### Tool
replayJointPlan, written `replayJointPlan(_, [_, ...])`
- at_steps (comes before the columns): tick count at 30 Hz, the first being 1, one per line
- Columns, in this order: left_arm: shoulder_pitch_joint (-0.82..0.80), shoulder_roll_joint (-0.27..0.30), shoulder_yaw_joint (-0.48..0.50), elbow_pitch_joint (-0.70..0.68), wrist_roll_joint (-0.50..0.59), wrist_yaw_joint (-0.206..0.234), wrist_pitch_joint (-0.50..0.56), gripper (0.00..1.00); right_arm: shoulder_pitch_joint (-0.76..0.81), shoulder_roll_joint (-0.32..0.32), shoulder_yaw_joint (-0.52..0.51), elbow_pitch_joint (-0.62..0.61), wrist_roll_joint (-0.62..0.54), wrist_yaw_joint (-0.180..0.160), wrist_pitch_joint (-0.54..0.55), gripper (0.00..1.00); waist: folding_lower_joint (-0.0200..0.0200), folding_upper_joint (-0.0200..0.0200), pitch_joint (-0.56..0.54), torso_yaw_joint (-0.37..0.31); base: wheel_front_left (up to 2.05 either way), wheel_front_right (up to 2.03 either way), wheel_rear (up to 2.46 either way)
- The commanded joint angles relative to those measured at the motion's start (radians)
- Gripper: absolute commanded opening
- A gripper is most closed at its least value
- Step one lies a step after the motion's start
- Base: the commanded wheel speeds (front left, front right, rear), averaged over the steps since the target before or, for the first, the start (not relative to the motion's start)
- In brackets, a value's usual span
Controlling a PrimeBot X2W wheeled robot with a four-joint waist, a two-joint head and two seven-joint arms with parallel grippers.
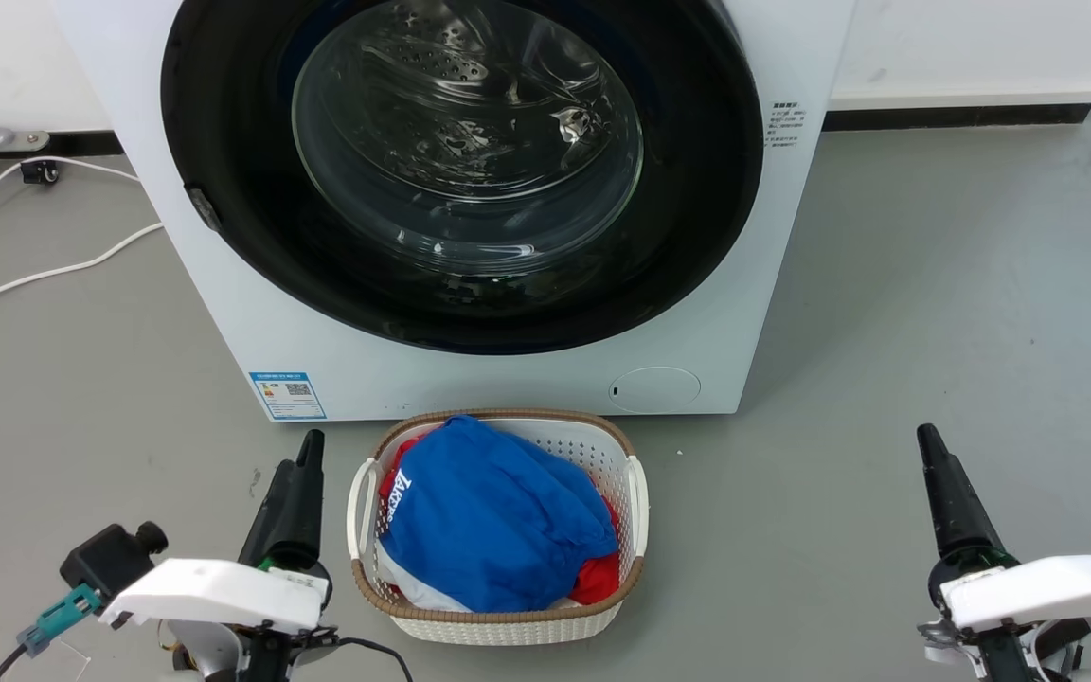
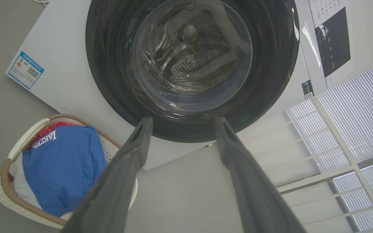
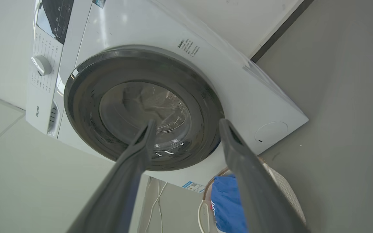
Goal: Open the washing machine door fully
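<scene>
The washing machine door (image 1: pixel 697 189) is a wide glossy black disc with a bulging clear glass window, and it lies flush against the white machine front (image 1: pixel 223 313). A small latch notch (image 1: pixel 203 206) sits on its left rim. The steel drum shows through the glass. My left gripper (image 1: pixel 313 445) rests low at the left of the laundry basket and my right gripper (image 1: pixel 929 440) low at the right, both well short of the door. The left wrist view has the door (image 2: pixel 108 64) beyond my open left gripper (image 2: pixel 183 121). In the right wrist view the door (image 3: pixel 83 106) stands beyond my open right gripper (image 3: pixel 188 122).
A white woven basket (image 1: pixel 635 493) holding blue and red clothes stands on the grey floor right below the door, between my arms. White cables (image 1: pixel 53 270) trail on the floor at the left. A wall runs behind the machine.
</scene>
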Motion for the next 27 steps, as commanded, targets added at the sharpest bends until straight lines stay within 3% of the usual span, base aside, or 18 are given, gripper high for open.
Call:
replayJointPlan(1, [-0.028,0.013,-0.008,-0.021,0.036,0.002,-0.009,1.00,-0.010,-0.003,0.005,-0.025,-0.036,0.001,-0.007,1.00,0.0000,0.0000,0.000,0.000,0.00,0.00,0.00])
replayJointPlan(9, [-0.021,0.047,-0.042,-0.035,0.202,0.024,-0.041,1.00,0.012,-0.003,0.025,-0.059,-0.206,0.001,-0.016,1.00,0.0000,0.0000,-0.002,0.000,0.00,0.00,0.00])
replayJointPlan(27, [-0.017,0.084,-0.104,-0.029,0.425,0.049,-0.095,1.00,0.047,-0.001,0.038,-0.113,-0.465,0.001,-0.023,1.00,0.0000,0.0000,-0.011,-0.003,0.00,0.00,0.00])
